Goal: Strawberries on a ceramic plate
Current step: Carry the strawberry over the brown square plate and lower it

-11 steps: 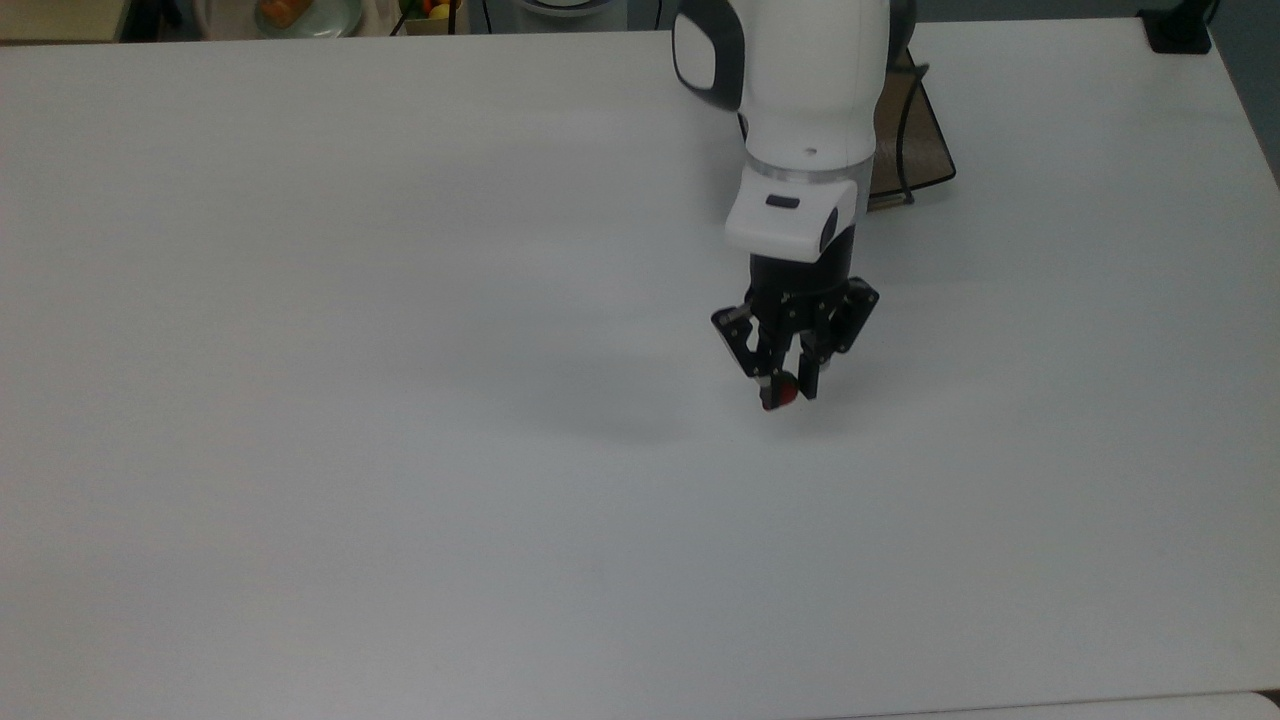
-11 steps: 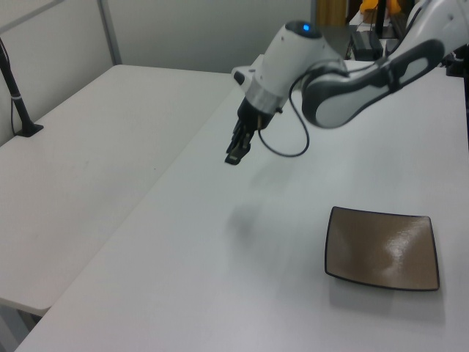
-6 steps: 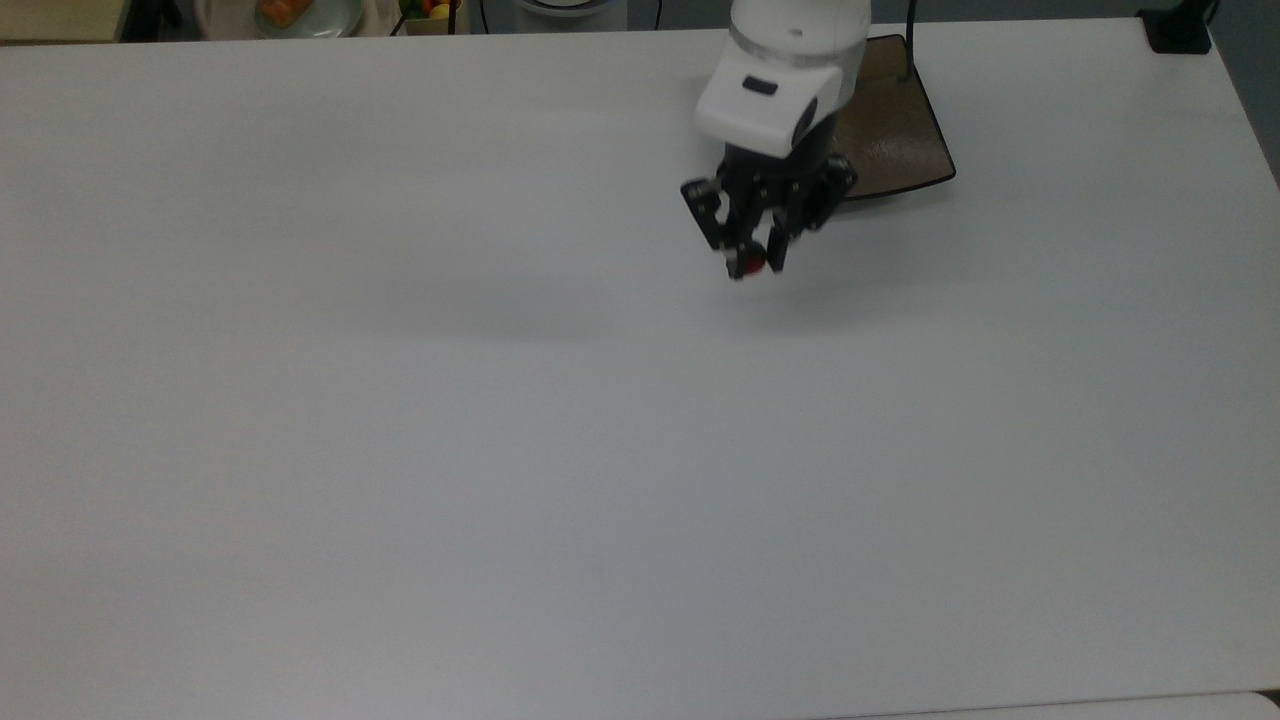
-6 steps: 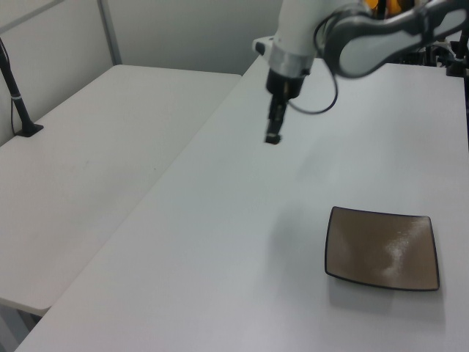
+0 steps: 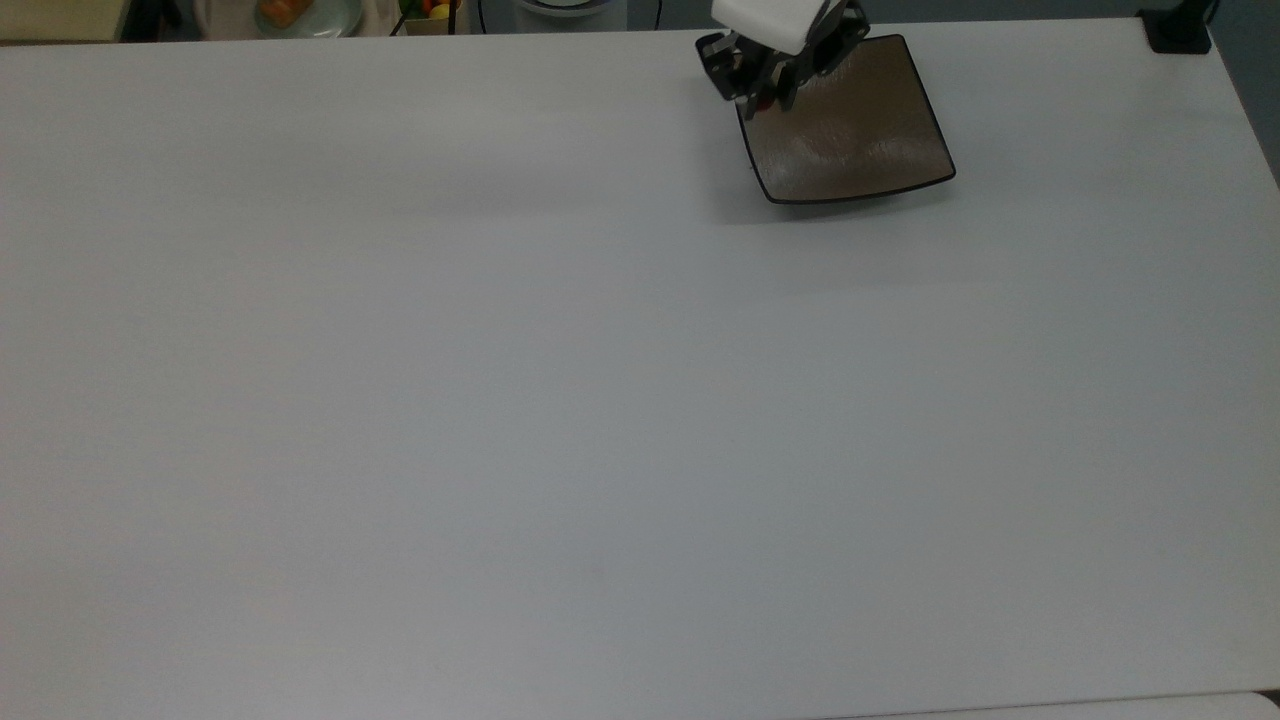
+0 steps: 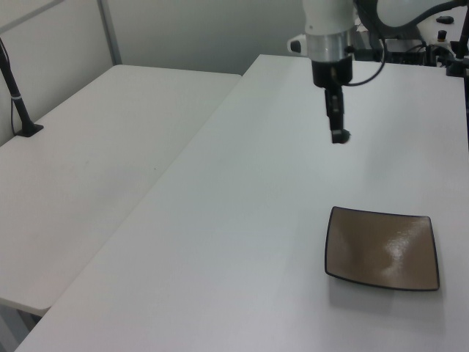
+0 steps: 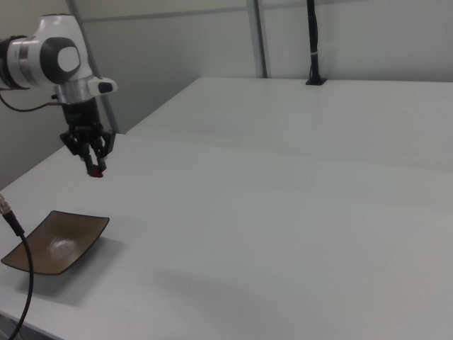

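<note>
My gripper (image 5: 766, 98) hangs well above the table, over the top view's upper left corner of the ceramic plate (image 5: 860, 130). It is shut on a small red strawberry (image 5: 764, 100), which peeks out between the fingertips. The right view has the gripper (image 7: 94, 170) high above the brown square plate (image 7: 60, 241), with the strawberry (image 7: 95, 172) as a red dot at its tip. In the left view the gripper (image 6: 338, 136) points straight down, up in the air beyond the plate (image 6: 382, 248). The plate holds nothing.
The white table (image 5: 500, 400) spreads wide around the plate. A second white table (image 6: 88, 161) adjoins it on the left view's left. A black post (image 6: 16, 99) stands there. A black cable (image 7: 20, 269) crosses the right view's lower left.
The gripper has carried the strawberry from the middle of the table up and back to above the plate's corner, staying shut on it throughout.
</note>
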{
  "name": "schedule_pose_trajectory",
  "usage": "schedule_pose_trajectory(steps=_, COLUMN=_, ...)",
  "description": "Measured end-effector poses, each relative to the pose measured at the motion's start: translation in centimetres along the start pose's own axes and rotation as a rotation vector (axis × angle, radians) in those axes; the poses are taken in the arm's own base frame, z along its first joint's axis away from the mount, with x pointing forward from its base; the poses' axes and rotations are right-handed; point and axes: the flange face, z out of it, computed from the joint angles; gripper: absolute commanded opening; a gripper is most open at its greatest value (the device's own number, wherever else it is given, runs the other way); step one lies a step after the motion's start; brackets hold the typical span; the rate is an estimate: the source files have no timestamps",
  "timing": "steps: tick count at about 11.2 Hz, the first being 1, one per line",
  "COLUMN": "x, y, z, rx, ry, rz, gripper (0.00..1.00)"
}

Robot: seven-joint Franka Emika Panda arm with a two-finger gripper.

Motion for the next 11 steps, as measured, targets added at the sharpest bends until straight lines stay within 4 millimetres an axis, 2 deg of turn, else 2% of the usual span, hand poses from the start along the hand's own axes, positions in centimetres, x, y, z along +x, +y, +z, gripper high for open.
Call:
schedule_pose_trajectory(steps=3, x=-1.6, y=-3.6, z=2.3, rx=0.032, ry=-0.13, rz=-0.047, gripper=0.14)
schedule_pose_trajectory(steps=7, x=-3.1, y=-8.3, z=7.7, rx=0.042, ry=-0.25, rz=-0.047, gripper=0.14)
schedule_pose_trajectory(steps=9, x=-2.7, y=-9.8, z=10.1, rx=0.073, ry=-0.242, rz=-0.008, gripper=0.14)
schedule_pose_trajectory(steps=11, x=-1.9, y=-10.2, z=13.3, rx=0.088, ry=-0.218, rz=0.017, gripper=0.14)
